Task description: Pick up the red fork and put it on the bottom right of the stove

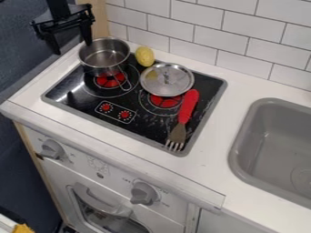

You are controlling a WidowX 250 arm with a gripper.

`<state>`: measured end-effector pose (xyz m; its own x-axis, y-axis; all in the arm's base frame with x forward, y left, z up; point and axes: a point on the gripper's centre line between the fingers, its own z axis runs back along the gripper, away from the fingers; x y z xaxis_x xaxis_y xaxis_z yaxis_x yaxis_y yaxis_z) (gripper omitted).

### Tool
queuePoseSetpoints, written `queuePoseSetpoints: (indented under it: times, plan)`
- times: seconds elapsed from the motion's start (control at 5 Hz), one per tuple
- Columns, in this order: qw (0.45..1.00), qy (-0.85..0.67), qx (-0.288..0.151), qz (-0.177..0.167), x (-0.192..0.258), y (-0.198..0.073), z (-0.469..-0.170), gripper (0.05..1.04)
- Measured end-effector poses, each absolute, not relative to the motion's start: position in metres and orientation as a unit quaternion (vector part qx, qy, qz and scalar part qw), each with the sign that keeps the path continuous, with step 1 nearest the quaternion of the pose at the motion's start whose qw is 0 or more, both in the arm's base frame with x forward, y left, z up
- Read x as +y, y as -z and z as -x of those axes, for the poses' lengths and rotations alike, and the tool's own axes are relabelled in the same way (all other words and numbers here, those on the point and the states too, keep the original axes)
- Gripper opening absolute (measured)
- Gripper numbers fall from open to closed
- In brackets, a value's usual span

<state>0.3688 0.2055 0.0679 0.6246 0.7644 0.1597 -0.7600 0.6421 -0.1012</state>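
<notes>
A: Camera view: your gripper (72,48) has its fingers spread wide, nothing between them. Your red fork (189,105) lies flat on the stove (148,129), well off to the tool's lower right.

B: Lower right of the stove from you, tines nearest that corner, handle running back up beside the lid (167,79). Can't tell if handle and lid touch.

A: Weight? Judging by looks, you get a light, stiff piece. Not fragile. Handle is probably smooth plastic, so it may twist if you pinch near an end.

B: Take the red handle across its width, lower half, close to the metal head. Keeps you clear of the lid and nearer balance. Skip the tines: thin, slotted, poor grip.

A: Stove top is glossy black, scuffed, so expect the fork to skid if you nudge it. Lid is round, shiny metal with a small handle.

B: Just right of your tool, slightly lower: the pot (97,70), round, thin-looking bright metal. Right of that, a yellow thing (144,56), rounded, dull skin.
</notes>
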Motion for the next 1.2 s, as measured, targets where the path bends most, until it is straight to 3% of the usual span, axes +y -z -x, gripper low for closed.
queuePoseSetpoints:
  times: [0.2,0.4,0.8,1.2]
  plan:
    - [0.903,-0.424,-0.069,0.014,0.203,-0.049,-0.365,1.0]
    - [0.906,-0.42,-0.06,0.002,0.196,-0.052,-0.36,1.0]
    - [0.922,-0.365,-0.132,-0.003,0.148,-0.103,-0.35,1.0]
    - [0.967,-0.218,-0.127,0.032,0.065,-0.097,-0.366,1.0]
